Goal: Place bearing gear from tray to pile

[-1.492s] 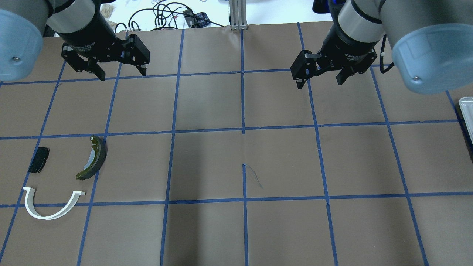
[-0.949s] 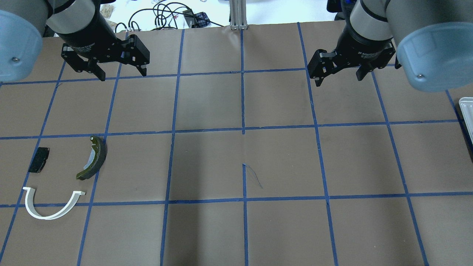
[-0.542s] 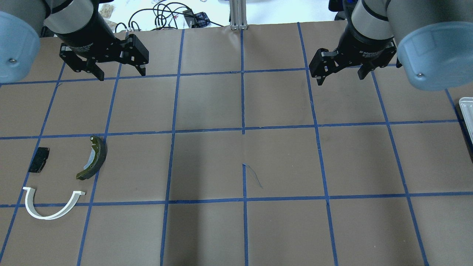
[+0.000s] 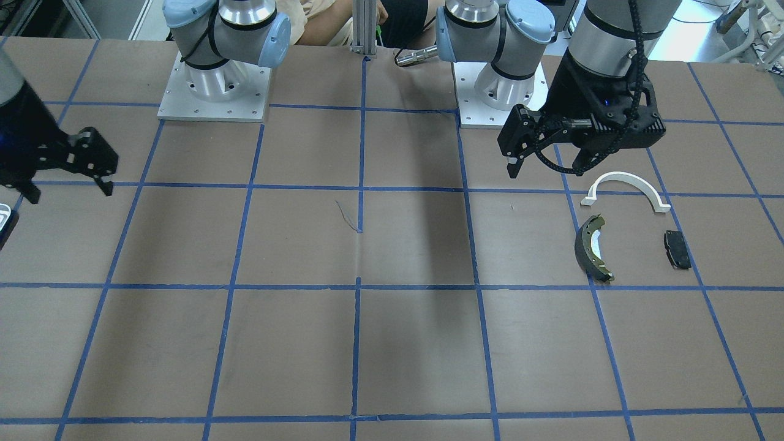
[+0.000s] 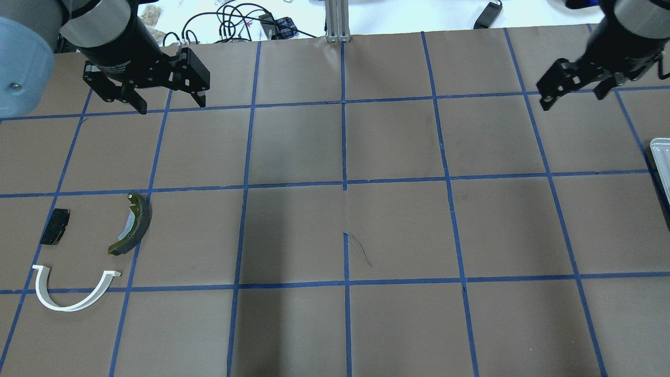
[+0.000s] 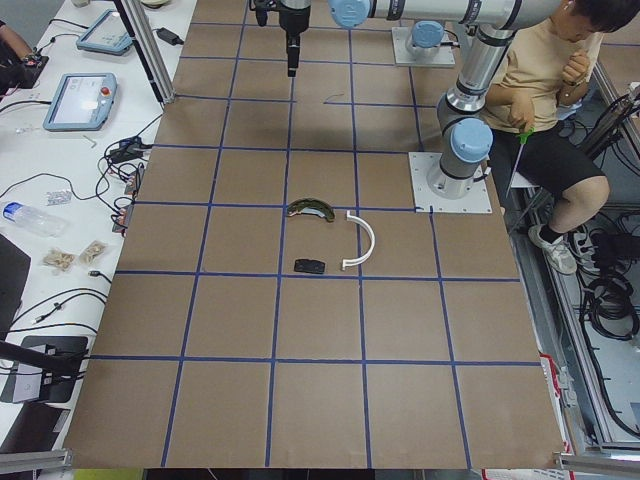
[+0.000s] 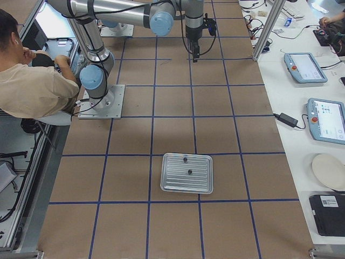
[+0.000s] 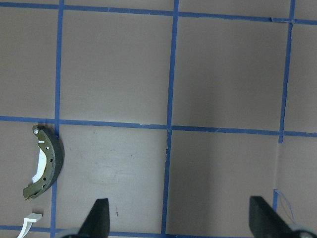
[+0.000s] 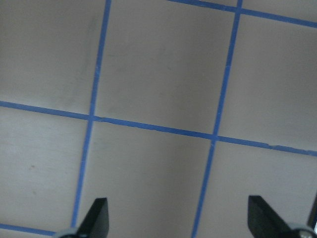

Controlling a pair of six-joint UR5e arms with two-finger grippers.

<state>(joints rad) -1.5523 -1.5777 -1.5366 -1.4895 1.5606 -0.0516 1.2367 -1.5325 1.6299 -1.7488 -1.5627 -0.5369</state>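
Observation:
The pile lies on the robot's left: a white half-ring arch [image 5: 73,296], an olive-and-black brake shoe [image 5: 133,225] and a small black pad [image 5: 55,226]. The shoe also shows in the left wrist view [image 8: 47,166]. My left gripper [image 5: 171,104] hangs open and empty above the table, beyond the pile. My right gripper [image 5: 573,99] is open and empty, high over the far right of the table. The silver tray [image 7: 187,183] holds two small dark parts [image 7: 189,172]; I cannot tell which is the bearing gear. Only the tray's edge [image 5: 660,157] shows overhead.
The table is brown paper with a blue tape grid. A metal post [image 5: 337,21] and cables [image 5: 235,21] stand at the far edge. An operator [image 7: 32,81] sits behind the robot bases [image 4: 214,92]. Tablets [image 7: 304,67] lie on the side bench.
My right gripper has swung well to the right, toward the tray side, still open. My left gripper has barely moved. The pile parts have not moved.

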